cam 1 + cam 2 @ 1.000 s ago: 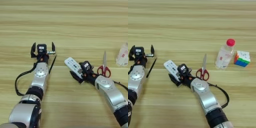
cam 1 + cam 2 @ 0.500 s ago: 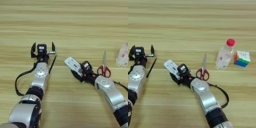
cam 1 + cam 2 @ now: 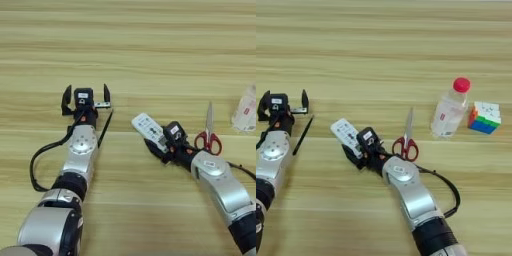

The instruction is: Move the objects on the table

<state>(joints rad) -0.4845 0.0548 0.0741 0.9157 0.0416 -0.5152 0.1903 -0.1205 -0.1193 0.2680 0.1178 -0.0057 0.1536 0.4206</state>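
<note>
The white remote (image 3: 147, 128) lies slanted on the table (image 3: 150, 50) near the middle. My right gripper (image 3: 161, 146) has its black fingers on either side of the remote's near end and is shut on it. My left gripper (image 3: 85, 95) stands open at the left, nothing between its fingers (image 3: 106, 93). A thin black pen-like stick (image 3: 105, 129) lies just right of the left wrist, apart from the fingers. The clear bottle (image 3: 447, 111) with a red cap stands upright at the right.
Red-handled scissors (image 3: 406, 141) lie just right of my right gripper, blades pointing away. A coloured puzzle cube (image 3: 485, 117) sits right of the bottle. A black cable (image 3: 37, 160) loops left of the left arm.
</note>
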